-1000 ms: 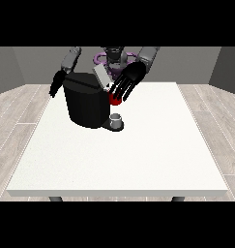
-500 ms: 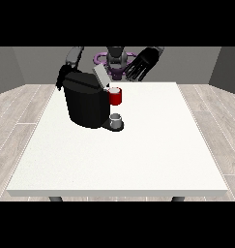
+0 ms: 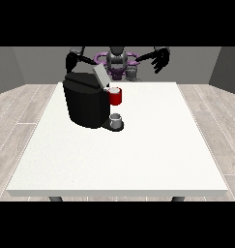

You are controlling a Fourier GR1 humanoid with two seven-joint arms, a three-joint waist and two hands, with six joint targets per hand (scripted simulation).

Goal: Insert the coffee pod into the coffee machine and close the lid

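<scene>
One white bench [image 3: 138, 160] fills the view, and its near half, in front of the coffee machine [image 3: 87, 104], lies bare up to the front edge, with wide open room to the machine's right as well. One black coffee machine stands on the bench's far left part, well in from the left edge. At the machine's front foot sits one small grey thing [image 3: 117, 119] on the drip stand; I cannot tell whether it is the pod. Just above it, one red thing at the machine [image 3: 115, 96] sits at the machine's right side. The machine's one lid [image 3: 100, 76] stands tilted up, open. Behind the machine, the robot hand at the view's left [image 3: 70, 62] is raised near the machine's top rear; its fingers cannot be told. The robot hand at the view's right [image 3: 161, 60] hangs well right of the machine, above the bench's far edge, fingers spread and holding nothing. Half a second ago this hand was nearer the machine; it has drawn away rightwards.
</scene>
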